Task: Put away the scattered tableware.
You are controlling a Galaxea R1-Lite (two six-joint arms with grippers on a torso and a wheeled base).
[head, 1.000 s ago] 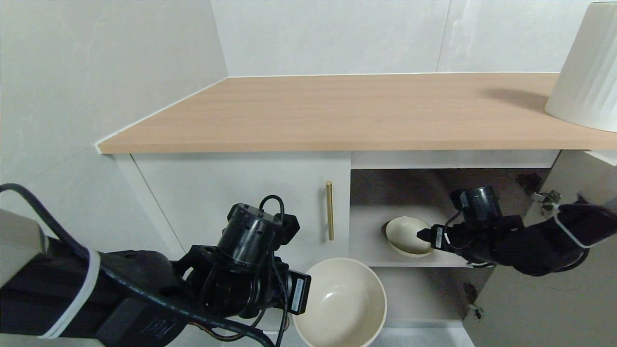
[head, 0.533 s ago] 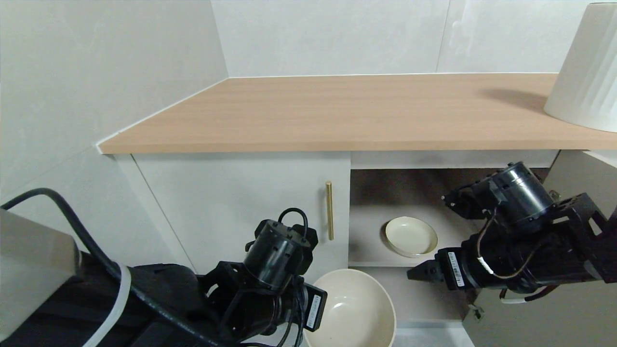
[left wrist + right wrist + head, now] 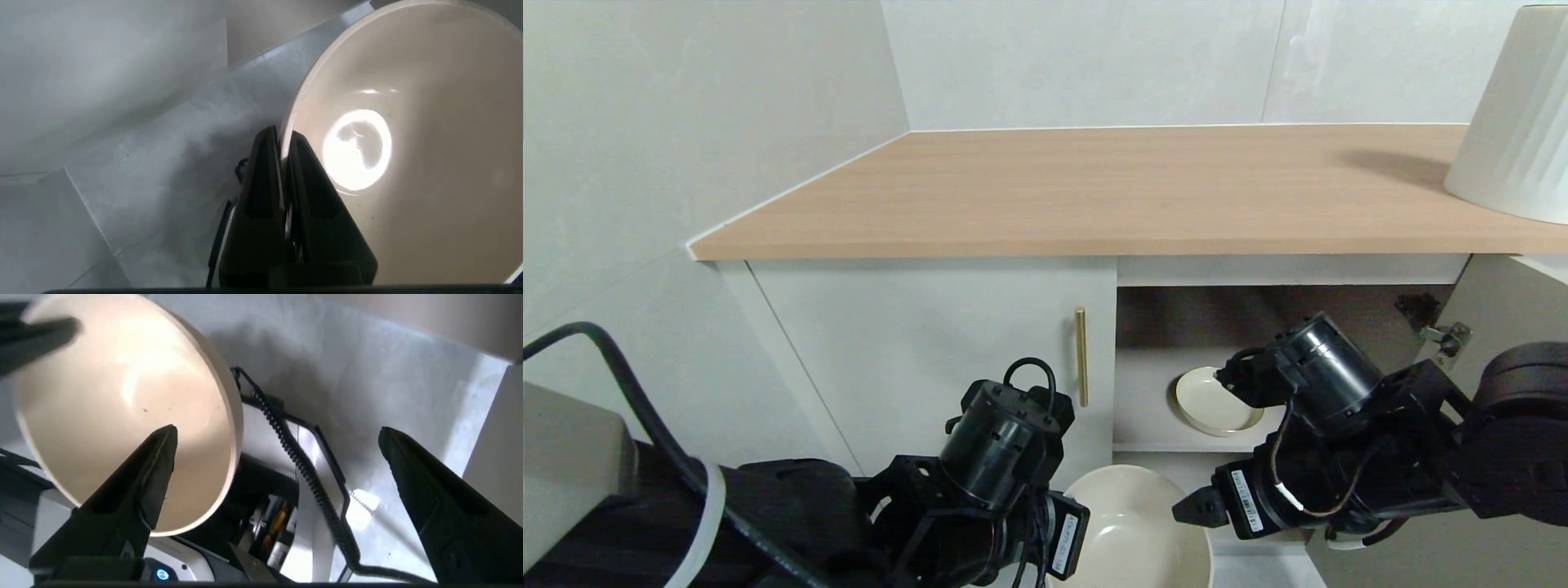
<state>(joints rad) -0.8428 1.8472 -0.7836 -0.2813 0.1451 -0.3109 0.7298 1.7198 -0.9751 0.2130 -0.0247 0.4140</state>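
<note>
White tiled wall corner, light wood countertop (image 3: 1127, 188) over a white cabinet. The cabinet's left door (image 3: 915, 343) is closed and has a slim brass bar handle (image 3: 1081, 357). Its right door (image 3: 1511, 318) is swung open and cut off at the frame edge. A white ribbed lampshade (image 3: 1515, 122) sits far right on the counter, also cropped.

Open compartment: a small shallow cream dish (image 3: 1205, 404) lies on the white shelf (image 3: 1143, 408), near the front edge. The dish's right side is hidden behind the right arm's wrist. The back of the compartment is dark and nothing is readable there.

The large cream ceramic bowl (image 3: 1135, 531) is off the counter, held low in front of the cabinet below shelf level, mouth up. Its lower part is cut by the head view's bottom edge. The left gripper (image 3: 283, 145) is clamped on the bowl's rim, one finger inside the wall and one outside, clear in the left wrist view.

The right gripper (image 3: 275, 453) is spread wide with nothing between its fingers (image 3: 139, 490). It sits just beside the bowl's right rim. Whether a fingertip touches the rim can't be told. In the right wrist view the bowl (image 3: 114, 416) lies past one finger, partly cropped. Pale tiled floor (image 3: 147, 188) underneath.
</note>
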